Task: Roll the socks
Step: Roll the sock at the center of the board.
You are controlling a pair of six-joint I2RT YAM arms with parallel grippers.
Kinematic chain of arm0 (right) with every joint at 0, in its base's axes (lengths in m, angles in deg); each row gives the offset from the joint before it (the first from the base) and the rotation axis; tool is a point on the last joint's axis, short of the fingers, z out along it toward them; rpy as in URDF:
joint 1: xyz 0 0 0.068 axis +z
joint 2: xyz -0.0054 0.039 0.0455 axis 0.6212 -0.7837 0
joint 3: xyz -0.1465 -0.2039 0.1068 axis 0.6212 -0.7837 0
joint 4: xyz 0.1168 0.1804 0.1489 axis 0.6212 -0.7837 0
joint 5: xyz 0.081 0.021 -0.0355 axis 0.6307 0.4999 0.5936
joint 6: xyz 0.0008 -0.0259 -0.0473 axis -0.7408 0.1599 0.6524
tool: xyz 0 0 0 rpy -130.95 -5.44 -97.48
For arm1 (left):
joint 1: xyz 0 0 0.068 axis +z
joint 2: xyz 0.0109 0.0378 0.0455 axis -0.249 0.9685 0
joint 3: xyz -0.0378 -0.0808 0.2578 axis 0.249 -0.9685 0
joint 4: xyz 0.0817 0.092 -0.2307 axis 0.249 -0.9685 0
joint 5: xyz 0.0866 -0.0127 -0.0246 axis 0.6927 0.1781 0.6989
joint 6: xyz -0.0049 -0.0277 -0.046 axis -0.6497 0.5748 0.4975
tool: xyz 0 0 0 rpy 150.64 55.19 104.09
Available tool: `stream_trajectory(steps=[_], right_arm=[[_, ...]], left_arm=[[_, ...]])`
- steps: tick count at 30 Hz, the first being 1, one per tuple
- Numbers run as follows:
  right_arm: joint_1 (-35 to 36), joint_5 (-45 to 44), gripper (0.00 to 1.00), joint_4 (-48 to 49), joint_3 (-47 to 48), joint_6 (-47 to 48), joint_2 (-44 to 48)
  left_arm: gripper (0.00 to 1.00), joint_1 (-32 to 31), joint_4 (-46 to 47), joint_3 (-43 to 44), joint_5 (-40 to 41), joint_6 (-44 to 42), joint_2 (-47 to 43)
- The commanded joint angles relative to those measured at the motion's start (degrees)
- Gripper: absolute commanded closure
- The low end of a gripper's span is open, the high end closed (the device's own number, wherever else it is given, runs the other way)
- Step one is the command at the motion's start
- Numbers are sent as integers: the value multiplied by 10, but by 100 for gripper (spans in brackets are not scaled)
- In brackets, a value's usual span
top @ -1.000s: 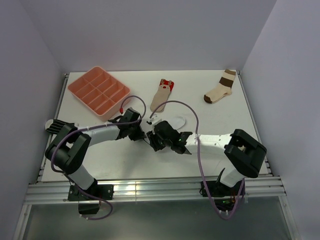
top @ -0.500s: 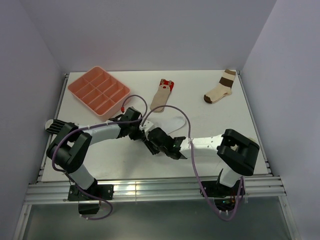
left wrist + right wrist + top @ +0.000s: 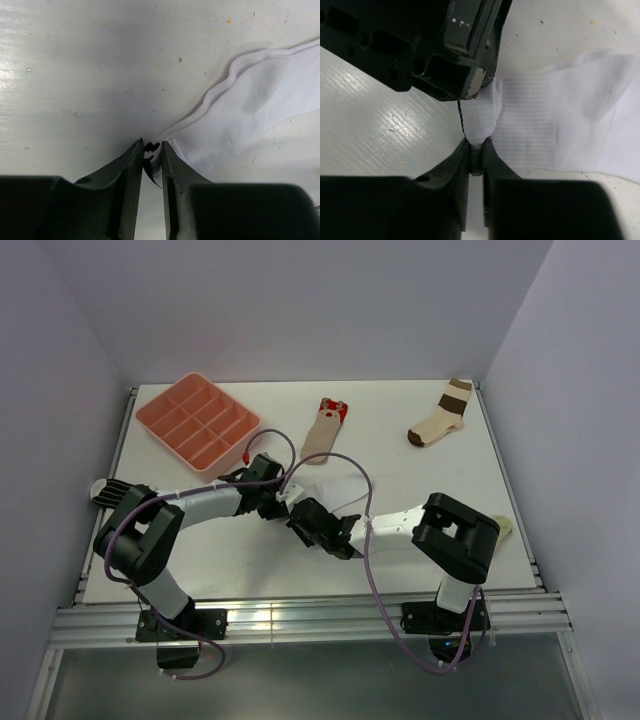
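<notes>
where the two arms meet at mid-table, left gripper (image 3: 151, 150) has its jaws drawn nearly together on the cuff end of the white sock (image 3: 250, 115); a bit of black band shows between the fingers. right gripper (image 3: 476, 150) is likewise pinched close, a bunched fold of the same sock caught in its tips, right up against the left gripper's housing. rest of the white sock lies flat on the table (image 3: 250, 565), trailing off to the right of both grippers. tan sock (image 3: 322, 435), red end away from the arms, lies flat further back, apart from them. striped sock (image 3: 101, 489) seems to sit at the left edge behind the left arm, mostly hidden, hard to be sure. pink tray (image 3: 197, 425) back left; cream sock (image 3: 438, 420) back right; pale lump (image 3: 499, 530) by the right arm's elbow.
</notes>
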Motion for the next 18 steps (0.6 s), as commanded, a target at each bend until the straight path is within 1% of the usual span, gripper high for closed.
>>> stream_trajectory(steps=[1, 2, 3, 5, 6, 7, 9, 10, 13, 14, 18], right_arm=[[2, 5, 92, 1, -1, -20, -22], [2, 13, 96, 0, -8, -25, -18], [-3, 40, 100, 0, -13, -42, -13], [-12, 77, 100, 0, -27, -61, 2], [-19, 97, 100, 4, -33, -72, 7], [-35, 134, 100, 7, -37, -93, 14], [-52, 171, 100, 20, -55, -124, 19], [-72, 217, 100, 29, -62, -133, 23], [-108, 280, 100, 72, -96, -181, 25], [-132, 317, 100, 84, -111, -193, 24], [-171, 388, 100, 147, -134, -257, 8]], left_arm=[[72, -3, -70, -14, 20, -22, 18], [69, -3, -70, -16, 23, -19, 5], [64, -2, -70, -17, 30, -11, -2], [59, -1, -68, -23, 35, -1, -26], [54, 0, -67, -26, 37, 13, -34], [52, 1, -66, -29, 45, 22, -45], [47, 5, -61, -42, 50, 46, -76], [46, 7, -57, -49, 54, 54, -87], [44, 10, -49, -68, 56, 79, -127], [43, 9, -46, -78, 50, 85, -142], [42, 9, -10, -104, 24, 104, -166]])
